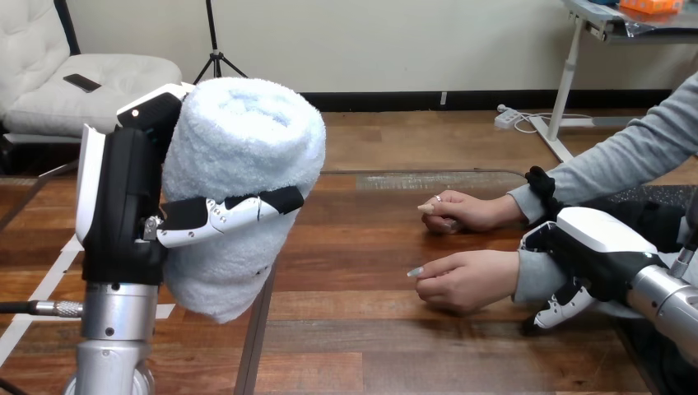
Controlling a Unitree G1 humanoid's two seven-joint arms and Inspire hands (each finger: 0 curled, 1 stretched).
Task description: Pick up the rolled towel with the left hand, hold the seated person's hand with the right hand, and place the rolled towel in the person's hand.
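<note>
Left forearm (111, 346) stands upright at the near left edge, silver, wrist up. My left hand (123, 206) is raised above the desk (370, 346), back turned to the left. Its fingers (222, 216) are clamped on the rolled towel (243, 148): one black-and-white finger lies across the front of the roll at mid-height and dents the pile. The towel is pale blue, stands on end, and is clear of the desk, at the view's left. At the near right my right hand (597, 247) lies over the grey-sleeved wrist of the person's nearer hand (461, 280). The white shell is on top, and the fingers (564, 306) are curled down round the near side of the wrist, closed on it. That hand rests on the desk, knuckles up, its own fingers loosely bent and pointing left. Just beyond it, the person's farther hand (465, 211) also rests on the desk, loosely closed, close to the nearer one but not touching it. The towel is well apart from both of the person's hands, with bare wooden desk between.
</note>
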